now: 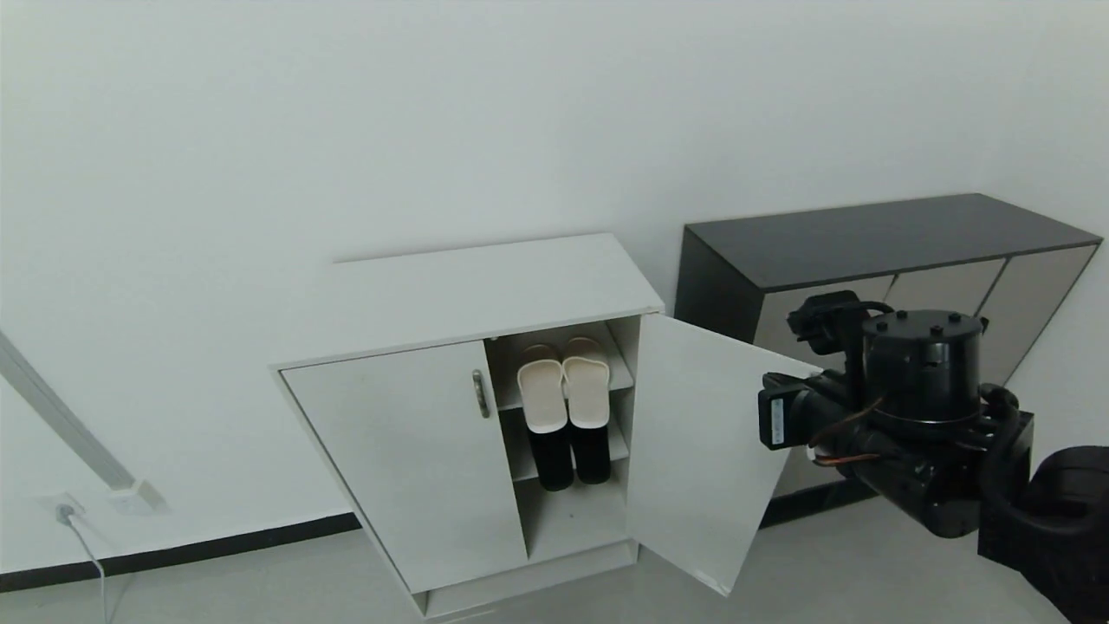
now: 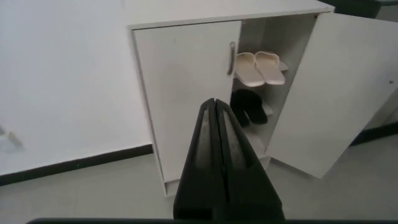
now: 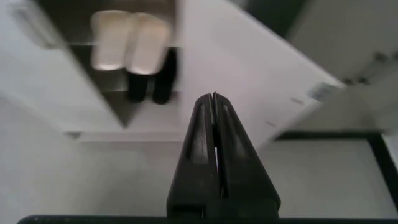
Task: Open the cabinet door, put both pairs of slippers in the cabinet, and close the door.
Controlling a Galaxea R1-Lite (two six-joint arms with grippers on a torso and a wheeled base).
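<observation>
**A:** Centre frame: cream foam slippers on the upper shelf of the white wooden cabinet, black slippers beneath, lengthwise front-to-back, ends jutting out.

**B:** Right door stands open. Left tool and right tool are both clenched, empty.

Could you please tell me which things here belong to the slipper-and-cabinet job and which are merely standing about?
Job: white cabinet, its open right door, white slippers on the upper shelf, black slippers on the shelf below.
Standing about: dark sideboard beside the cabinet, wall socket.
</observation>
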